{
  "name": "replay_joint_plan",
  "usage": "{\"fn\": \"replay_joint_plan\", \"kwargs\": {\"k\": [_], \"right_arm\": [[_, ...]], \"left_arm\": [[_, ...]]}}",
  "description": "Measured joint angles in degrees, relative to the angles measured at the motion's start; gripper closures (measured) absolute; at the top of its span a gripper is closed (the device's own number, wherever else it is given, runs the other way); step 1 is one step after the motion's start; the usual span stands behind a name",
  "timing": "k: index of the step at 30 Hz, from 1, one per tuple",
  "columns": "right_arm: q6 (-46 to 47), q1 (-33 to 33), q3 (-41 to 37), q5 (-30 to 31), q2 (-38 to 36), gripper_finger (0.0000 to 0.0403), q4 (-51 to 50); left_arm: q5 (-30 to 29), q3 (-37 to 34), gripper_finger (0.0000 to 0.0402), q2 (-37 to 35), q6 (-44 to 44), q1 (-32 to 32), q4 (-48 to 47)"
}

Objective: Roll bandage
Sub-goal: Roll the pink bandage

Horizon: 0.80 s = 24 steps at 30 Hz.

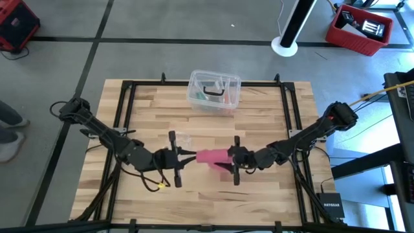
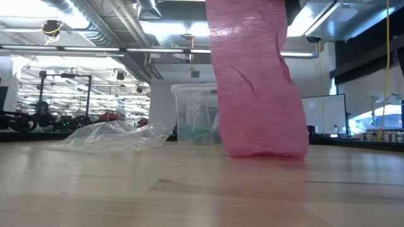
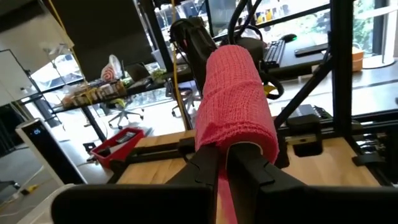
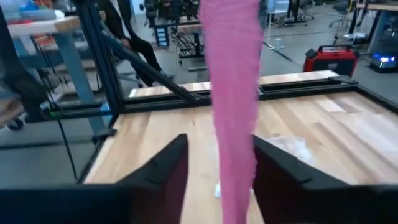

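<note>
**Both my grippers on the pink bandage, mid-table**

My left gripper and my right gripper face each other near the middle of the wooden table, with the bandage stretched between them. From above it shows as a short pink band running from one set of fingertips to the other.

My left fingers are drawn close together, with a thin strip of the bandage pinched in the narrow slit between them. Just beyond my fingertips the fabric bulges up into a thick, ribbed pink roll.

My right fingers stand apart, and the bandage runs down between them as a flat, narrow band. I cannot tell from here whether either pad touches it.

From table height the bandage hangs as a wide pink sheet, its lower end resting on the wood.

Behind it, toward the far edge of the table, stands a clear plastic box. A crumpled clear wrapper lies on the table, just beside my left gripper.
</note>
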Motion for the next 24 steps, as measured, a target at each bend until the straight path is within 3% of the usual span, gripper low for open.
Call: {"fn": "replay_joint_plan", "kwargs": {"k": [4, 9, 24], "right_arm": [[-2.66, 0.01, 0.0, -0.44, -2.37, 0.0203, -4.55], [-5.22, 0.01, 0.0, -0.55, -2.59, 0.0194, -5.98], [-6.93, 0.01, 0.04, -3.94, -0.03, 0.024, -7.14]], "left_arm": [[0.0, 0.0, 0.0389, 0.0, -0.02, -0.69, 0.08], [-0.04, 0.0, 0.0389, 0.0, -0.04, -0.71, 0.11], [-0.07, 0.0, 0.0389, 0.02, -0.28, -0.71, 0.07]]}}
